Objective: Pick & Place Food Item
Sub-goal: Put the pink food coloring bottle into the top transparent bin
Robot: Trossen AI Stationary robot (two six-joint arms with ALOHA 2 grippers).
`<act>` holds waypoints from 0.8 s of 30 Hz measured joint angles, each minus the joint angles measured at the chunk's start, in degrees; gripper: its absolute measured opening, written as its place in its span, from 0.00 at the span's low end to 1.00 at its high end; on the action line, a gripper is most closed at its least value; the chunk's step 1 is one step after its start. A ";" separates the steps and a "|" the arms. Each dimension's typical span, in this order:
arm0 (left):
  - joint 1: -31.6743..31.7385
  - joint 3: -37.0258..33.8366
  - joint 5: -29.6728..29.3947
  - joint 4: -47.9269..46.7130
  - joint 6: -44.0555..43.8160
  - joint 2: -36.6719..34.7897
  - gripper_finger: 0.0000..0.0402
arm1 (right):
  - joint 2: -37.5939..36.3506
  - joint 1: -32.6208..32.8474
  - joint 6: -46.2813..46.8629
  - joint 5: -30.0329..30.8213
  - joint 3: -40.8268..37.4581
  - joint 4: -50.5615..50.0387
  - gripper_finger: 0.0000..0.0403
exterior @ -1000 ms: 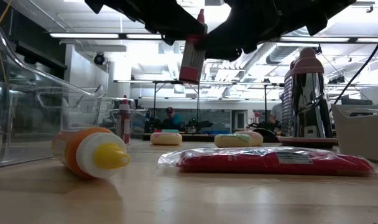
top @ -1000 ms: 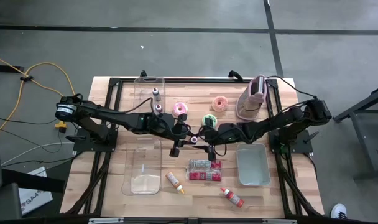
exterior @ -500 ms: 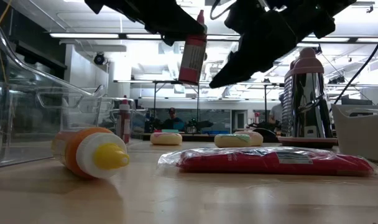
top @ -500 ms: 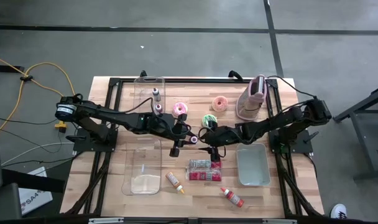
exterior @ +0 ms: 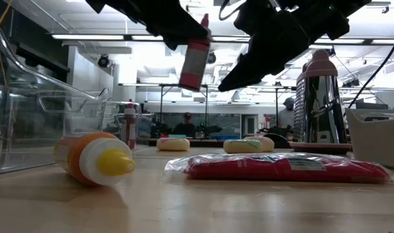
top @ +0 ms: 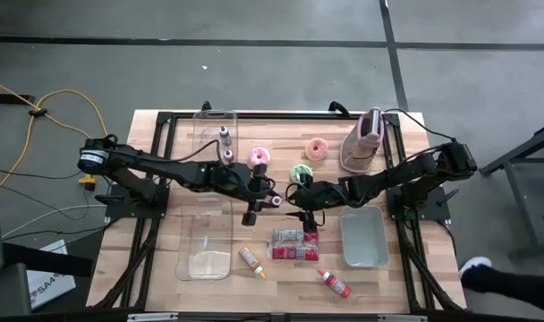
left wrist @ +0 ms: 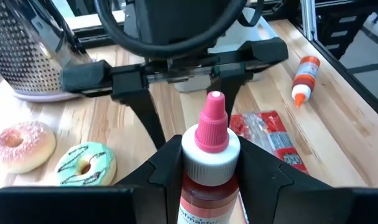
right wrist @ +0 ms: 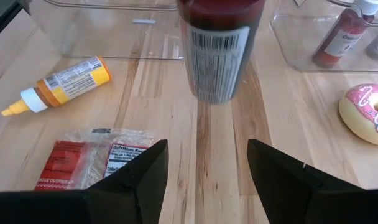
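A red sauce bottle (left wrist: 204, 186) with a white collar and a pink cap (left wrist: 212, 121) hangs in the air over the middle of the table (top: 165, 143). My left gripper (left wrist: 207, 163) reaches in from the table's left and is shut on the bottle (exterior: 195, 55). My right gripper (right wrist: 204, 180) comes from the table's right and stands open. It faces the bottle's lower end (right wrist: 217, 53) from slightly below and touches nothing. In the high view the two grippers meet near the bottle's cap (top: 277, 200). My left gripper pinches the bottle's upper body, just under the white collar (left wrist: 207, 155), between its two fingers. The fingers (left wrist: 167, 168) come slanting down from the table's left side. The bottle is lifted clear of the table with its cap up and leans a little.
An orange bottle with a yellow cap (exterior: 93, 158) and a red packet (exterior: 281, 167) lie on the table near the front. Doughnuts (top: 301, 173), a grater (top: 363, 141), a clear tub (top: 207, 237), a grey tray (top: 363, 237) and another small bottle (top: 333, 283) stand around.
My right gripper, which stood close against the bottle a second ago, has tipped its fingers downward and now hangs apart from it. The bottle stays in my left gripper and has leaned over a little.
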 joint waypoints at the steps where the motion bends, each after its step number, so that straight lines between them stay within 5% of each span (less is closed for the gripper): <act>1: 0.01 -0.01 0.00 -1.12 -0.02 -0.66 0.28 | 0.00 0.00 0.00 0.00 0.00 0.00 0.51; 11: -0.01 -0.01 -0.48 -8.32 -1.77 -8.06 0.30 | 0.00 0.00 0.00 -0.02 0.00 0.56 0.51; 24: -0.01 -0.01 -0.50 -10.15 -1.90 -8.80 0.31 | 0.00 0.00 0.02 -0.02 0.00 0.49 0.51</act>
